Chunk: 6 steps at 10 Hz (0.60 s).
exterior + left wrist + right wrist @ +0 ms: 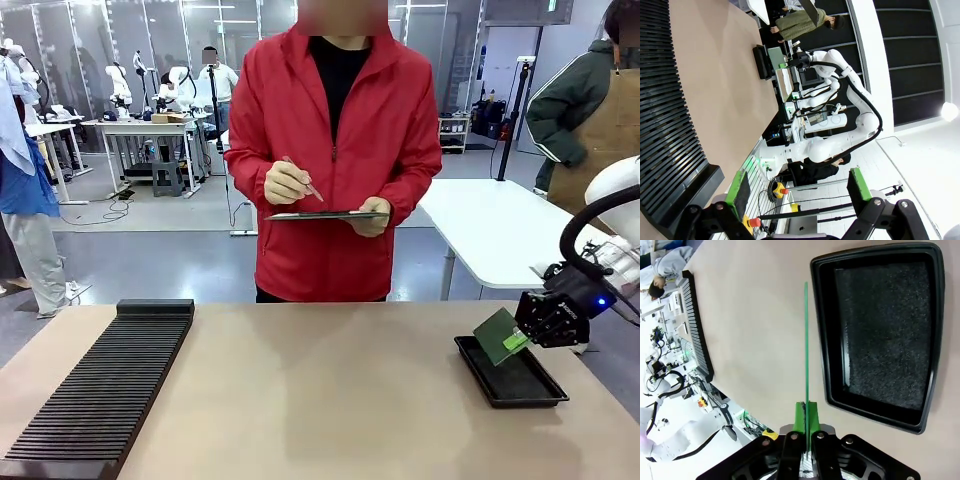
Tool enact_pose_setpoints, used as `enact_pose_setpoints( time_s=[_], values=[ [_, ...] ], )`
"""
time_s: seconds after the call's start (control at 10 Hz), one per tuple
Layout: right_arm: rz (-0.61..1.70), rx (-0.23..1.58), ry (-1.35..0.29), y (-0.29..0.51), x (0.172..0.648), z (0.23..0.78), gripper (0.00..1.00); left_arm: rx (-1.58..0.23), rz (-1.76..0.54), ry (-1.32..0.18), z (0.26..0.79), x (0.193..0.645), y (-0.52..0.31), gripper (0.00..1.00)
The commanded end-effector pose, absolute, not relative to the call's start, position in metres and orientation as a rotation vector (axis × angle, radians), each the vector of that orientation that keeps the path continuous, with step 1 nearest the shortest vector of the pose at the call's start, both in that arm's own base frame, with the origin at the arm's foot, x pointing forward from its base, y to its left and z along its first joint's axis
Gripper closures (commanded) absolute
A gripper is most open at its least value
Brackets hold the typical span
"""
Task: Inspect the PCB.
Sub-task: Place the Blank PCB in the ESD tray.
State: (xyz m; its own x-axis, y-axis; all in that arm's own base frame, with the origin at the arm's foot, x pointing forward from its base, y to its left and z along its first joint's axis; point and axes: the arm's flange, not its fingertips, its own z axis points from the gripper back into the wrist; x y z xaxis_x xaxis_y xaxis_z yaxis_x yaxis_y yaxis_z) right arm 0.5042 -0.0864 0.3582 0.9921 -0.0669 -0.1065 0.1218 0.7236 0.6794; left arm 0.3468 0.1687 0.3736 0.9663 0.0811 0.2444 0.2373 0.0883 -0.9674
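PCB (pixel 494 335), thin, stiff and seemingly light, hangs tilted above the black tray (pixel 540 394), its edge clamped between the right gripper (pixel 519 340) pads, best held there.

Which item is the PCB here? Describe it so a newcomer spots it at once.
Look to the table's near right side, where a shallow black tray lies. Just above the tray's left end, the right gripper is shut on the PCB, a thin green board held tilted in the air. Everything else on the table is black; the PCB alone is green.
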Motion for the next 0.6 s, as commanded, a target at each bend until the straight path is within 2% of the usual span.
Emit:
enact_pose_setpoints(
  time_s=[0.0,0.5],
  values=[
    [-0.095,0.714,0.086,-0.09,0.514,0.348,0.97,-1.479,-0.122,-0.259,0.375,0.346,0.169,0.0],
    [-0.121,0.654,0.092,-0.084,0.515,0.317,0.97,-1.479,-0.122,-0.259,0.375,0.346,0.169,0.0]
  ],
)
